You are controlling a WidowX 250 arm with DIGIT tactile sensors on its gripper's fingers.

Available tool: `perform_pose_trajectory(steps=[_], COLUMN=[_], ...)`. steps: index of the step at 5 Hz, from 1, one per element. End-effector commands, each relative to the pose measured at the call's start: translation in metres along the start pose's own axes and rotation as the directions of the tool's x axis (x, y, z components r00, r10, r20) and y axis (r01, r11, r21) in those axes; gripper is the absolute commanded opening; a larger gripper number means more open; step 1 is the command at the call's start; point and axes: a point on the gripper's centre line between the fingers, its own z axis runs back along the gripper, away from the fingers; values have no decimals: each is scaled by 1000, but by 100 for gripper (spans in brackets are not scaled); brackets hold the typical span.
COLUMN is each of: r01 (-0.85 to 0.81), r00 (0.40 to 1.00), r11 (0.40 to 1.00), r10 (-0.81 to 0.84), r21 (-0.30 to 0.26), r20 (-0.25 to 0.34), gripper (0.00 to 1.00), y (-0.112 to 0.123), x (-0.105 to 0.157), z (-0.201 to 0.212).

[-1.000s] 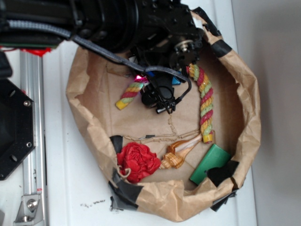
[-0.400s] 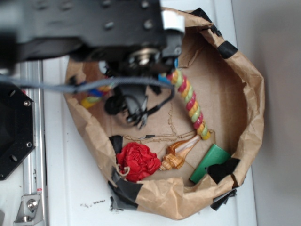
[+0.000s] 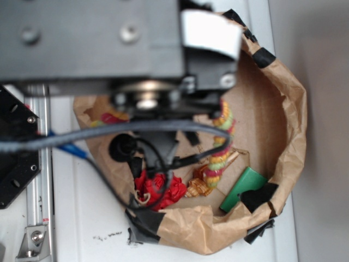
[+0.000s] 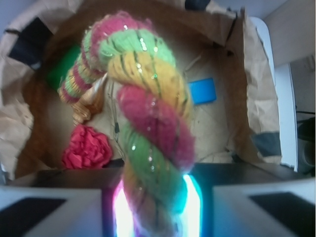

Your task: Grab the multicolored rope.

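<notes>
The multicolored rope [image 4: 148, 108], a thick twist of red, yellow and light-green strands, fills the middle of the wrist view and runs up from between the jaws. My gripper [image 4: 155, 207] is shut on it, its glowing pads pressed against both sides of the cord. In the exterior view the arm's black body covers the gripper. Only a stretch of the rope [image 3: 222, 136] shows, hanging to the right of the arm with its lower end over the seashell. A short bit of the rope [image 3: 109, 117] peeks out at the left.
Everything lies inside a crumpled brown paper bag [image 3: 289, 136] with black tape patches. On its floor are a red cloth ball [image 3: 166, 188], a striped seashell [image 3: 199, 185], a green block [image 3: 244, 188] and a blue block [image 4: 203, 91]. A metal rail [image 3: 38, 180] runs along the left.
The arm has risen toward the camera and now fills the upper frame. The rope has come up off the bag floor with it, its free end swinging toward the seashell.
</notes>
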Motion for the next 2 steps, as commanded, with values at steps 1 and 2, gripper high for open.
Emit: perform_pose_trajectory(steps=[1,2], r01=[-21,-40], r00=[995,995], r11=[999,999], r10=[25,42], r21=[-39,-18], r20=[94,93], gripper=[0,0], y=[6,5], x=[29,28], z=[-11,-18])
